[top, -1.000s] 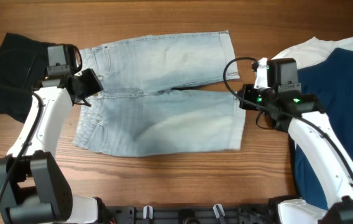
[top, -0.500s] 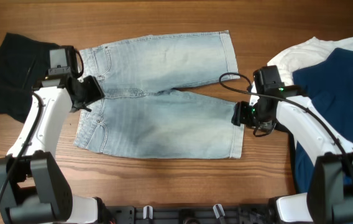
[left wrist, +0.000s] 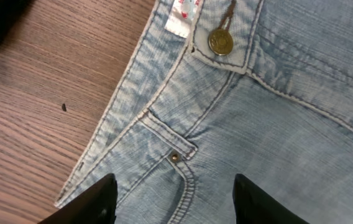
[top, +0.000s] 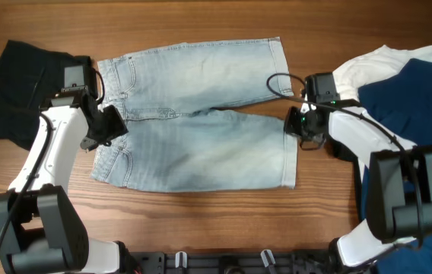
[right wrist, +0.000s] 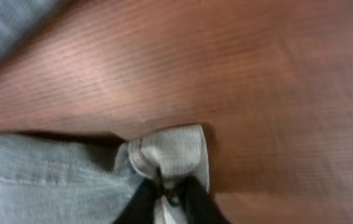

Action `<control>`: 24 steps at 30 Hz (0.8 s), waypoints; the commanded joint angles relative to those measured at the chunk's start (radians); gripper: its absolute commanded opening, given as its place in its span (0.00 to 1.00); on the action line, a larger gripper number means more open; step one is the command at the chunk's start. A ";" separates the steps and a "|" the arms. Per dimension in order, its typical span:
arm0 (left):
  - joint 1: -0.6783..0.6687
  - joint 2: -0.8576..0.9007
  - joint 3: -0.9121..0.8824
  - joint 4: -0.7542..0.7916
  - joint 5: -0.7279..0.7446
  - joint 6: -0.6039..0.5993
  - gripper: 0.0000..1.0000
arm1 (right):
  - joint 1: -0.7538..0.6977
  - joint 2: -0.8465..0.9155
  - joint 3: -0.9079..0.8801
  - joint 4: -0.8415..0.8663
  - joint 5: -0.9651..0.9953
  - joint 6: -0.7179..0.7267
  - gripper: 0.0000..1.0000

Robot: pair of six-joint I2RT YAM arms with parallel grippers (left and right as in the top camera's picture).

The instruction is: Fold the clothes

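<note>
Right arm has swung in from beside the leg openings, and its jaws have gone from apart to clamped. The right gripper [top: 301,125] now sits on the corner of the nearer leg's hem. The right wrist view shows a bunched bit of that hem pinched between the black fingers, so it's got hold of the denim shorts [top: 201,144]. The left gripper [top: 102,125] has slid a touch toward the near side of the waistband. Its jaws stand apart over the front pocket, just below the brass button [left wrist: 220,42], gripping nothing.

The shorts lie flat in the middle of the bench [top: 201,23], long axis running left to right. The waistband is at the left and both hems are at the right. A black garment [top: 11,91] sits past the waistband, and navy [top: 406,114] and white [top: 376,61] ones past the hems.

My guess is the fold turns on that axis. Each arm is nearest its own end, so the left jaws can stay put while the right ones pull the hem to the right first.
</note>
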 commanded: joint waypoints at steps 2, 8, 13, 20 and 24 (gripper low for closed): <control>0.002 -0.006 -0.003 0.006 -0.026 0.005 0.61 | -0.044 0.159 -0.026 0.131 0.070 0.143 0.04; 0.002 -0.006 -0.003 0.014 -0.026 0.005 0.70 | -0.196 0.128 0.105 0.018 0.048 0.061 0.04; 0.002 -0.006 -0.003 -0.002 -0.026 -0.003 0.72 | -0.252 -0.019 0.143 -0.117 -0.065 -0.086 0.21; 0.002 -0.006 -0.003 -0.093 -0.021 -0.037 0.69 | -0.251 -0.256 0.142 -0.416 -0.116 -0.140 0.49; 0.002 -0.006 -0.032 -0.135 0.071 -0.058 0.65 | -0.251 -0.274 0.141 -0.517 -0.117 -0.156 0.50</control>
